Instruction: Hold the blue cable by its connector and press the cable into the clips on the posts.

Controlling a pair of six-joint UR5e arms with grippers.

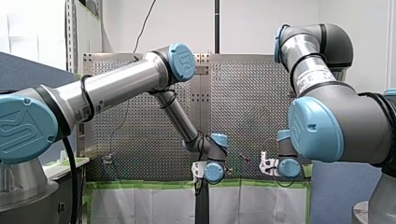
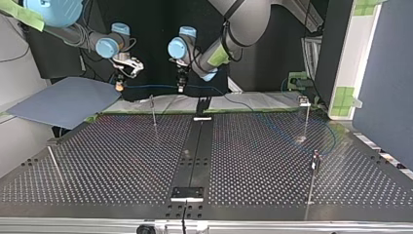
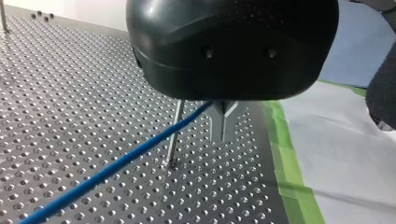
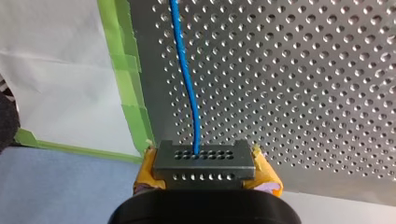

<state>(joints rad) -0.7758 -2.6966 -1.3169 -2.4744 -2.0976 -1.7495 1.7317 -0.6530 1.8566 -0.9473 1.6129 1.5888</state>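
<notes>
The blue cable (image 2: 146,87) hangs stretched between my two grippers above the table's far edge, then runs on to the top view's right and loops on the table (image 2: 333,139). My right gripper (image 4: 204,156) is shut, its yellow pads (image 4: 267,176) clamped on the grey connector (image 4: 204,169); the blue cable (image 4: 187,79) leaves the connector straight ahead. My left gripper (image 3: 220,134) has its metal fingers shut on the blue cable (image 3: 116,165), which slopes away beside a thin post (image 3: 173,140). In the top view, my right gripper (image 2: 118,87) and my left gripper (image 2: 180,87) hang side by side.
Thin posts stand on the perforated table (image 2: 122,161): one near the far edge (image 2: 154,111), two at the top view's right (image 2: 306,117) (image 2: 313,178), one at its left (image 2: 54,165). Green tape (image 3: 280,140) and white sheeting edge the table. A blue board (image 2: 63,100) lies beyond.
</notes>
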